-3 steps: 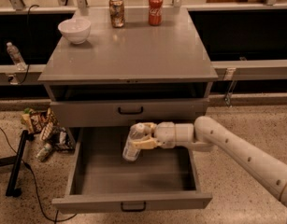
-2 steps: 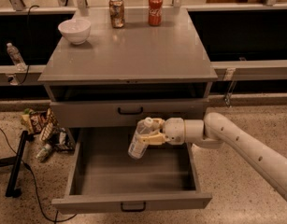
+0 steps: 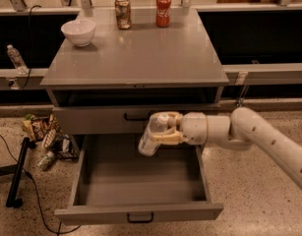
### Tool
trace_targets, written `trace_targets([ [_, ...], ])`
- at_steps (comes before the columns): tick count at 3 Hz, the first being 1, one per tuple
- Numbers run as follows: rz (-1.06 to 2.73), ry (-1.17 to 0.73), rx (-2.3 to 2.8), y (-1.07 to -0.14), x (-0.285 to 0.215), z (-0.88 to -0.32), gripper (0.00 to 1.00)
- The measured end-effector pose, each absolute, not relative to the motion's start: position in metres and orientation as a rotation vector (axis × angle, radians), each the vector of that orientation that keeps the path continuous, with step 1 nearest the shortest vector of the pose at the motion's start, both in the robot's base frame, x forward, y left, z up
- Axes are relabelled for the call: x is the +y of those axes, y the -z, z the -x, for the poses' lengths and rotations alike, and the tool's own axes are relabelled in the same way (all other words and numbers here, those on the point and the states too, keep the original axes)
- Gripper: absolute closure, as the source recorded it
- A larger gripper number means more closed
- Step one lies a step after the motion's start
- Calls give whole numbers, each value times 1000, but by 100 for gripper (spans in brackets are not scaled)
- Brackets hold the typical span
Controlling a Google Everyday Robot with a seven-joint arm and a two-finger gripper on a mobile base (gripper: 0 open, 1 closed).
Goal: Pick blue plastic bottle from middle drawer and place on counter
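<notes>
In the camera view, the blue plastic bottle [image 3: 150, 137] is seen clamped between the fingers of the hand [image 3: 161, 129], which is held over the rear part of the open middle drawer [image 3: 140, 186]. The bottle is tilted, with its white cap uppermost and its base slanted down to the left. Its base is judged to be clear of the drawer floor.

Compared with a second ago, the bottle has been carried upward and a little to the right. Its cap is now seen against the closed drawer front [image 3: 96, 120] above rather than against the drawer interior. The grip has been kept throughout, and the white arm [image 3: 254, 136] still reaches in from the right.

From this it is judged that the pick is done and the lift is under way. The placing has not been started, since the bottle is still well below the tabletop [image 3: 140, 58].

On the tabletop a white bowl [image 3: 78, 31] is seen at the rear left. A brownish can [image 3: 123, 13] and a red cola can [image 3: 163, 11] are seen along the rear edge, so the middle and front are left bare. A further rise past the overhanging front edge is judged to be needed before the bottle can be brought over that surface. A knock against that edge is the risk to be watched.
</notes>
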State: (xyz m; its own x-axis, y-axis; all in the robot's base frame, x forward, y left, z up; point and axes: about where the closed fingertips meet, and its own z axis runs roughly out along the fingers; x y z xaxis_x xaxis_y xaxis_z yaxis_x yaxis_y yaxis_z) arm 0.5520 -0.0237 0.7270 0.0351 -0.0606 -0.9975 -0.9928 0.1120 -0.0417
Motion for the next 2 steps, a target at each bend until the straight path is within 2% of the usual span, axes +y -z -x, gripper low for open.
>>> trace_targets([
  [2, 1260, -912, 1174, -878, -24, -540, 100],
])
